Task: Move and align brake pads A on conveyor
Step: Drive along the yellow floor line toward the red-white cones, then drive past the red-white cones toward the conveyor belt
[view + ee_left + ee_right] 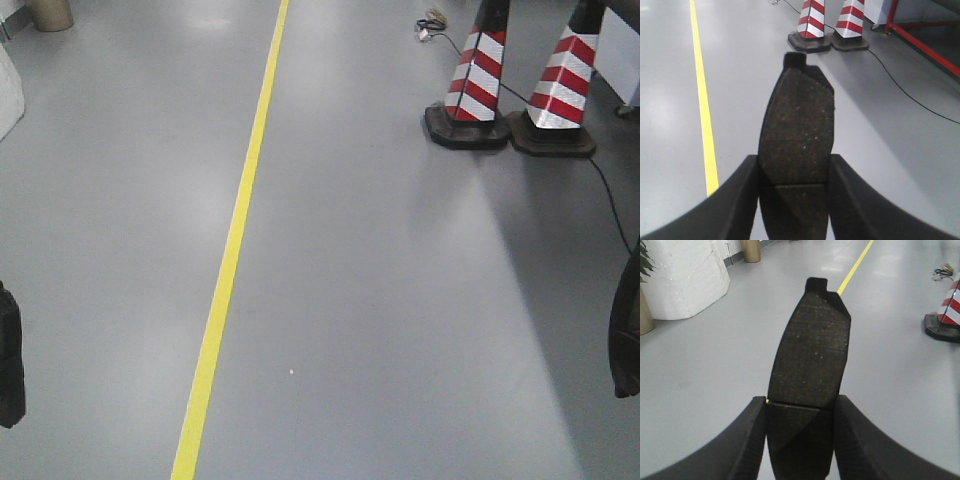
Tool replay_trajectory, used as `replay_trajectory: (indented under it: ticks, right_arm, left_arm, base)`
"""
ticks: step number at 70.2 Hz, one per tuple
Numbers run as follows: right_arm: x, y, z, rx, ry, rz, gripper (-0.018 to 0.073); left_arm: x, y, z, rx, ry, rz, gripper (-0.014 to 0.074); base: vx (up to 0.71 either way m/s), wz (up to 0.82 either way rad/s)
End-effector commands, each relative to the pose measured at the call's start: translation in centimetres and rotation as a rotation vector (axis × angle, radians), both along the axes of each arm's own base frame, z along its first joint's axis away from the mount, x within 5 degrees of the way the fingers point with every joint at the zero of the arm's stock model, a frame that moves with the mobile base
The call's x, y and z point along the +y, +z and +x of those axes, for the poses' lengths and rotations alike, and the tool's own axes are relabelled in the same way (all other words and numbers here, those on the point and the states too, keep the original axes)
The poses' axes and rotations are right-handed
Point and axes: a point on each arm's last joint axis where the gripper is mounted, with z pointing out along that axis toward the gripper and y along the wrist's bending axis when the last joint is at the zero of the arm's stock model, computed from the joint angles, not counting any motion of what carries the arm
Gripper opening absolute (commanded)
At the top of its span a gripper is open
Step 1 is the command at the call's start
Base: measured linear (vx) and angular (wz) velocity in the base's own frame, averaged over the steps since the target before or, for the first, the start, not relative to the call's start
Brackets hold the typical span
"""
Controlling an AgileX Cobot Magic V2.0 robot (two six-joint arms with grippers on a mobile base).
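— Facing open grey floor (400, 300), then? Yellow floor line (235, 240) running down the left, two red-and-white striped cones (475, 85) at the far right, and no conveyor in sight for certain.
— Agreed. Only a red frame (925, 47) at the edge of the left wrist view. Cannot tell whether part of the conveyor.
— And the arms?
— Loaded, both. Left gripper (794, 167) pinching the left-hand brake pad (797, 120) by its near end, with fingers (737, 200) pressed on both long edges. Right gripper (800, 407) clamped the same way on the right-hand brake pad (812, 345).
— Why held by the end?
— Probably to leave most of each pad jutting clear, friction face up and tab (794, 59) forward. Easier then to lay flat and square up on the belt.
— Other two pads?
— Not in view.
— Anything finer?
— Just a line (790, 406) across the right-hand pad at the fingertips, likely the groove.
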Motion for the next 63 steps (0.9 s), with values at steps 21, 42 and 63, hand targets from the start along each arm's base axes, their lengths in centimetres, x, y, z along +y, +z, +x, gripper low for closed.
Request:
replay_trajectory:
  ticks: [21,42,63]
  right_arm:
    - [0.09,1.78,0.12,-0.119,0.008,0.028,-0.0003]
    - [0.09,1.78,0.12,-0.119,0.008,0.028,-0.0003]
    - [0.09,1.78,0.12,-0.119,0.008,0.028,-0.0003]
  left_arm:
    - [-0.25,1.74,0.23,-0.106,-0.016,-0.044,0.0153]
    - [-0.25,1.74,0.23,-0.106,-0.016,-0.044,0.0153]
    - [-0.25,1.74,0.23,-0.106,-0.016,-0.044,0.0153]
  base:
    - [0.56,0.1]
    - [0.58,0.07]
    - [0.57,-0.01]
